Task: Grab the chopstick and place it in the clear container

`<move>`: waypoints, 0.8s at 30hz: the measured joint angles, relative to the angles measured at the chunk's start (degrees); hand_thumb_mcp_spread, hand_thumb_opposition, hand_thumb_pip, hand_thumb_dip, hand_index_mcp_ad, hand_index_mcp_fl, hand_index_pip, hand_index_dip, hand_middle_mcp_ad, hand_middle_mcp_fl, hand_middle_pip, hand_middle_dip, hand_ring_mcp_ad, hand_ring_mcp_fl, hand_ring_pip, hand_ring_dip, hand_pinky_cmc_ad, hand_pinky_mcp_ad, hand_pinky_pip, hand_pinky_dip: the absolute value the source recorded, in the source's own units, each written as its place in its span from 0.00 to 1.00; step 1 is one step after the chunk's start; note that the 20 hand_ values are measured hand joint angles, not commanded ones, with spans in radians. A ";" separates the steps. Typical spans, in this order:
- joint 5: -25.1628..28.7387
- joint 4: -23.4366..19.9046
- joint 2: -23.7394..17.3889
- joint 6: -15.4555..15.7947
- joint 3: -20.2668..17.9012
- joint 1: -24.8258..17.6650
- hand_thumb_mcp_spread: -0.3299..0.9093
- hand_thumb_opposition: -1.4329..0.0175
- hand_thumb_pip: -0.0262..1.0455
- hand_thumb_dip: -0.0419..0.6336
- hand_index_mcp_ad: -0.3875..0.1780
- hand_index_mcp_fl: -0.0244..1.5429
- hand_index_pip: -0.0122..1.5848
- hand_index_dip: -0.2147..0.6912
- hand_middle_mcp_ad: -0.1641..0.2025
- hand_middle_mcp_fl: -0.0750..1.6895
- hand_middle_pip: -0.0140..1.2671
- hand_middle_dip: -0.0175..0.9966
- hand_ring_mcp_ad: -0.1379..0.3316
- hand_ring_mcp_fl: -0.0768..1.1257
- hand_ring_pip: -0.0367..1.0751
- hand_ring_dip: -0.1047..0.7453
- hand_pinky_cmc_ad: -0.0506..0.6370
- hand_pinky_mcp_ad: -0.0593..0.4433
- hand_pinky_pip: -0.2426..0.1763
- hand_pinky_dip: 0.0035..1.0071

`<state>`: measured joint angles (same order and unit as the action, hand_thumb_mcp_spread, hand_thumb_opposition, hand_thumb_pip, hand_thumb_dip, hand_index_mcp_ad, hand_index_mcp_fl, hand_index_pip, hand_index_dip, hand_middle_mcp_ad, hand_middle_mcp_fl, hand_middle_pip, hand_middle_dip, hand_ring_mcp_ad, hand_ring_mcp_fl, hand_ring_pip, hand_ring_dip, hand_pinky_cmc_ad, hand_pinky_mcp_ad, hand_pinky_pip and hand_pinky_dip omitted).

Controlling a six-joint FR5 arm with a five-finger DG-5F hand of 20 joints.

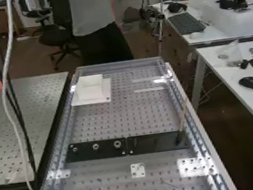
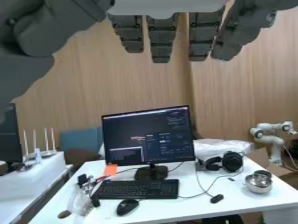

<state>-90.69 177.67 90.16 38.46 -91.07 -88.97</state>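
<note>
Evidently, the hand [image 2: 161,44], in the wrist view, is relaxed and unclosed: its dark grey, blocky, ridged fingers hang straight with gaps between them, and the thick, smooth-cased thumb [image 2: 63,25] stands well off to one side. The chopstick [image 1: 182,118], in the high view, lies outside the hand's grasp; slender, tan and round-looking, it stands slightly tilted, its lower end at a small dark holder [image 1: 179,139] on a flat black plate [image 1: 154,143]. On a second black plate beside it sit round metallic fittings [image 1: 118,144]. The surface [image 1: 114,121], also apart from the hand, is grey and glossy, dotted with regular rows of holes and edged by long straight rails. On it rests a white, box-shaped piece [image 1: 91,83] upon a thin square base [image 1: 80,100]; whether it is hollow cannot be told. Beyond the fingertips in the wrist view stand a flat rectangular monitor [image 2: 148,137], a black keyboard [image 2: 136,189] and a rounded, shiny metal bowl [image 2: 259,183] on a smooth white desk [image 2: 199,201], before a wall [image 2: 100,85] of vertically grained wood panelling.
</note>
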 joint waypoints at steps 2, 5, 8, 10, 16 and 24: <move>0.10 -0.01 0.05 -0.08 0.00 0.00 0.39 0.58 0.23 0.09 0.67 0.02 0.05 0.18 0.64 0.05 0.10 0.05 0.69 0.08 0.11 0.12 0.41 0.44 0.40 0.11; 0.07 -0.13 0.13 -0.19 0.01 0.04 0.39 0.58 0.23 0.09 0.67 0.02 0.05 0.18 0.64 0.05 0.10 0.04 0.69 0.08 0.11 0.12 0.40 0.44 0.40 0.12; -0.04 -0.42 0.26 -0.53 -0.07 0.21 0.39 0.58 0.23 0.09 0.67 0.02 0.05 0.18 0.64 0.05 0.10 0.05 0.69 0.08 0.11 0.12 0.41 0.45 0.40 0.12; -0.46 -0.74 0.42 -1.04 -0.23 0.41 0.39 0.58 0.23 0.08 0.67 0.02 0.05 0.18 0.64 0.05 0.11 0.05 0.68 0.08 0.11 0.12 0.41 0.45 0.40 0.12; -1.06 -2.76 1.08 -4.15 -1.35 1.02 0.39 0.58 0.24 0.08 0.68 0.02 0.05 0.18 0.64 0.05 0.11 0.05 0.70 0.08 0.11 0.12 0.42 0.45 0.40 0.12; -1.51 -6.41 3.21 -11.14 -4.09 1.80 0.39 0.58 0.23 0.09 0.68 0.02 0.05 0.18 0.64 0.05 0.11 0.05 0.71 0.08 0.11 0.12 0.42 0.45 0.40 0.12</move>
<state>-92.20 171.26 93.37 27.32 -95.17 -87.17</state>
